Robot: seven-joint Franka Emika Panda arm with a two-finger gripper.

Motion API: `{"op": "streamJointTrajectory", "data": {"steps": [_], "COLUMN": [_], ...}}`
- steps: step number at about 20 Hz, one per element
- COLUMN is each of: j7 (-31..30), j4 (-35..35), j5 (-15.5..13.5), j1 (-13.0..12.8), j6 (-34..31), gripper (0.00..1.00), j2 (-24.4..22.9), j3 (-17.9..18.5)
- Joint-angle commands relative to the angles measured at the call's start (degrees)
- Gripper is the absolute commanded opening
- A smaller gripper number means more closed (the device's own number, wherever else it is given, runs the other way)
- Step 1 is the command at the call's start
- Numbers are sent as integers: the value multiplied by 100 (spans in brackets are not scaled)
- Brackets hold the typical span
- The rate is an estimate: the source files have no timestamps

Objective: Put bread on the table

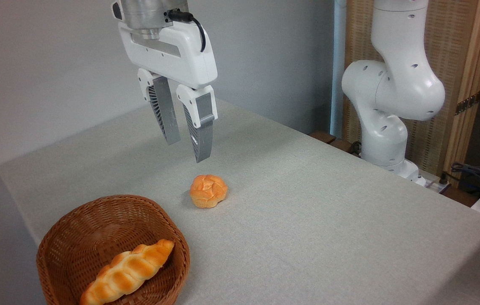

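- The bread [208, 191] lies on the table [328, 220], just beside the basket [74, 224], toward the front-left corner.
- The gripper [187, 151] hangs above it, fingers fully apart, empty.
- Risk: a low pass could roll the bread.

matt woven cloth table [307, 203], glossy cracked bread [208, 190], rough wicker basket [70, 224], smooth white plastic pincer [187, 150].

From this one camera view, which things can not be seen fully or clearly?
- Wicker basket: its bottom is cut off by the lower picture edge.
- Braided loaf: its lower end runs out of the picture.
- Round bun: its underside rests on the table, hidden.
- Gripper: empty above the bun; the arm above it is cut off by the top edge.
- Cables at right: too small to identify.
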Motion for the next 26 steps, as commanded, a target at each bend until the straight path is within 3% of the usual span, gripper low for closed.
{"op": "streamJointTrajectory", "data": {"steps": [1,26], "j7": [85,93], "j4": [140,131], "j5": [-67,-76], "j1": [-205,-337], "j6": [-171,-189], "gripper": [100,100], "j2": [38,47], "j3": [147,296]}}
